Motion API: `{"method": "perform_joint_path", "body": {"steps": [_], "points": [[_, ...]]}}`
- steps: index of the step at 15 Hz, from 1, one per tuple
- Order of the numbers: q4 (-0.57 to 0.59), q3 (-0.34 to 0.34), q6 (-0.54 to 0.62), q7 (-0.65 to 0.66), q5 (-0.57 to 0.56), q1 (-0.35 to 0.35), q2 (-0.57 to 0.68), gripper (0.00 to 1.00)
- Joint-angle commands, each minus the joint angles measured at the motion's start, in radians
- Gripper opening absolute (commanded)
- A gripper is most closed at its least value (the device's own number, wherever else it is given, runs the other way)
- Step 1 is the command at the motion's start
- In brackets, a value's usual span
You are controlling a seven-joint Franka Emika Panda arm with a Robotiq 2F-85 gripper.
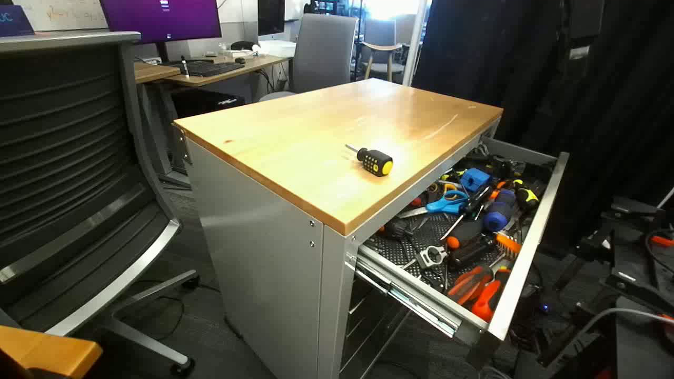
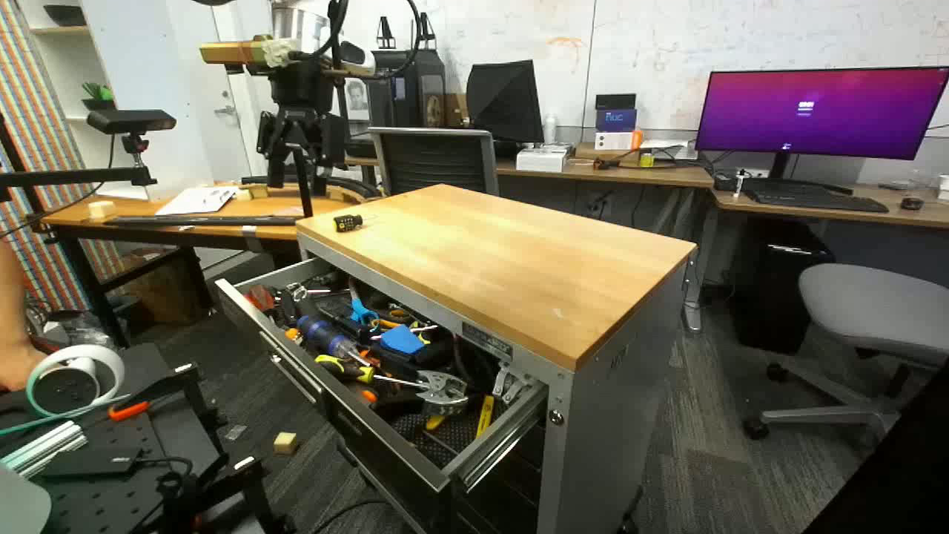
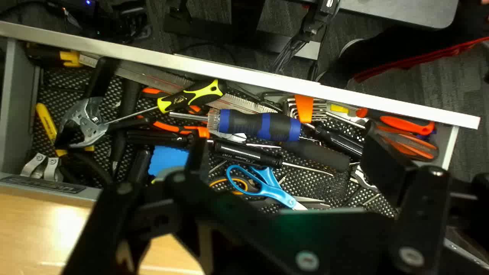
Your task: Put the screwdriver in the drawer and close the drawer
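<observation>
While the drawer [image 1: 530, 245] stands pulled out with tools [image 1: 499, 210] jumbled inside, the screwdriver [image 1: 377, 162] lies on the worktop [image 1: 284, 131] near the edge on that side. In the wrist view the gripper [image 3: 292, 160], with its fingers [image 3: 387, 172] spread wide, shows in front of those tools.

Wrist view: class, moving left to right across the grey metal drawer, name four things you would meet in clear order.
In the grey metal drawer: silver metal clamp, bright-blue block, scissors with light-blue handles, curved orange handle.
</observation>
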Motion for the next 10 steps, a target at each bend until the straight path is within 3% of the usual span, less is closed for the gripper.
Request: {"method": "perform_joint_path", "body": {"steps": [1, 5, 10], "points": [[0.004, -0.004, -0.001, 0.001, -0.001, 0.005, 0.0, 1.0], [0.015, -0.002, 0.005, 0.024, 0.007, 0.005, 0.015, 1.0], [0.133, 0.089, 0.076, 0.322, -0.005, 0.062, 0.257, 1.0]]}}
